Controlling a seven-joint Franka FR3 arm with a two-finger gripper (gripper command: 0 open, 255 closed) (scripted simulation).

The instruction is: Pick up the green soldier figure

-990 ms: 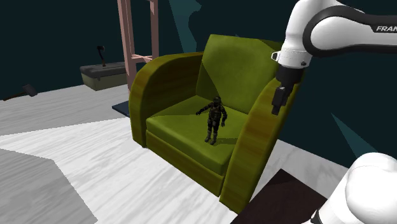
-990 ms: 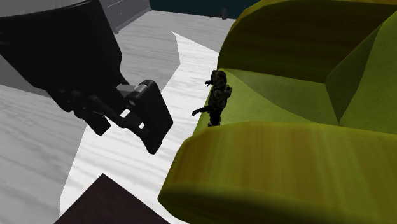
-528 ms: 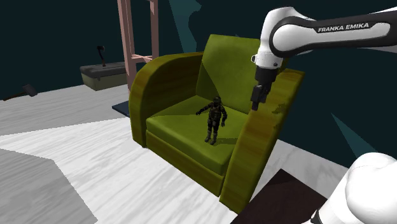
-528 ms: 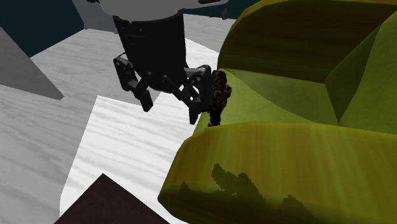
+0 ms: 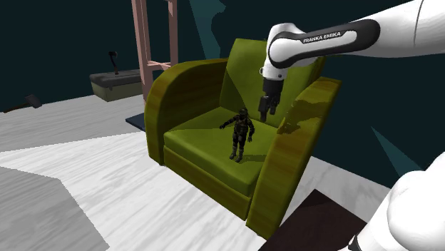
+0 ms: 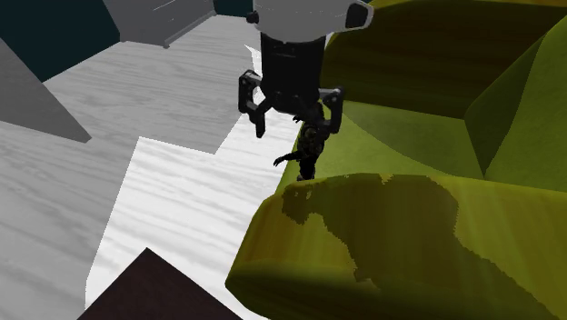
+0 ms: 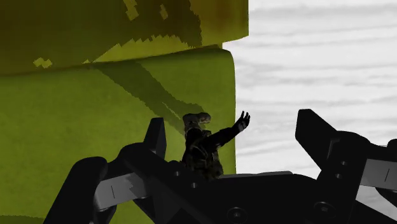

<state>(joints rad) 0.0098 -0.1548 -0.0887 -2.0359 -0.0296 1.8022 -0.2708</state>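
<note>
Shoulder view showed the black gripper (image 5: 264, 110) hanging from the white arm (image 5: 335, 39) over the seat of a green armchair (image 5: 202, 135), its jaws pointing down. The soldier figure (image 5: 241, 134), dark and mottled rather than plainly green, stood upright on the seat cushion just below the jaws and a little towards the cushion's front edge, clear of them, with one arm stretched out sideways.

In the second exterior view the gripper (image 6: 293, 125) had its jaws spread wide, nothing pinched between them. The soldier figure (image 6: 312, 150) stood beyond and below the jaws, partly hidden by them, near the edge of the seat. The arm's shadow lay across the armchair's (image 6: 436, 264) near armrest, below the jaws. A pale wood-grain floor (image 6: 182, 200) stretched out to the side of the jaws, and a dark mat (image 6: 154, 291) lay near the chair's foot.

In the wrist view the soldier figure (image 7: 200, 149) appeared in the gap of the gripper (image 7: 233, 135), nearer one finger (image 7: 156, 135) than the other, touched by neither. It stood at the cushion's edge, where the armchair (image 7: 95, 114) met the floor (image 7: 318, 63).
</note>
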